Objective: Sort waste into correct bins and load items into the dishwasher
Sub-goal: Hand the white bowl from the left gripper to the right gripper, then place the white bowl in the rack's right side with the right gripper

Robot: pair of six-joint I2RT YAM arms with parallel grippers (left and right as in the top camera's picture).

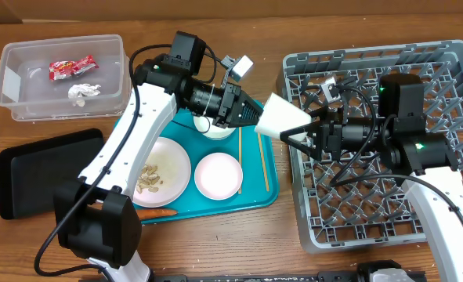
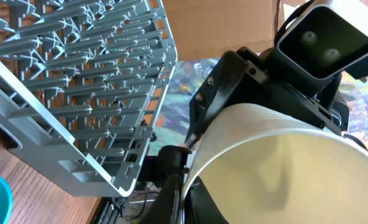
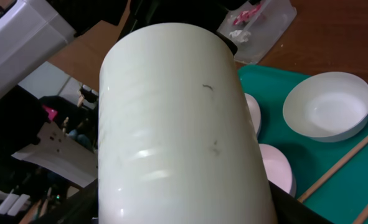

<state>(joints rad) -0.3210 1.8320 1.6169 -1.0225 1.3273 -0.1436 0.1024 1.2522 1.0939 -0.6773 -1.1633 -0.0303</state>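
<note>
Left gripper [image 1: 253, 117]: was clamped on white cup [image 1: 282, 116] rim, frame centre
Right gripper [image 1: 303, 133]: was closing on cup's base end, at dish rack [image 1: 450, 70] left edge

Left to right: tub [image 1: 110, 78] at the back left with the wrapper [image 1: 72, 67] and tissue [image 1: 83, 92] in it, small tray [image 1: 43, 176] just in front of that, big tray [image 1: 251, 196] in the middle, dish rack [image 1: 372, 227] on the right. On the big tray the plate [image 1: 172, 153] sits left with the scraps [image 1: 147, 180] on it, one bowl [image 1: 218, 175] right beside it, another bowl [image 1: 219, 133] behind, chopsticks [image 1: 264, 160] along the right side, and the carrot [image 1: 154, 212] lies at its front edge. The cup's [image 1: 282, 117] up over the gap between big tray and rack.
</note>
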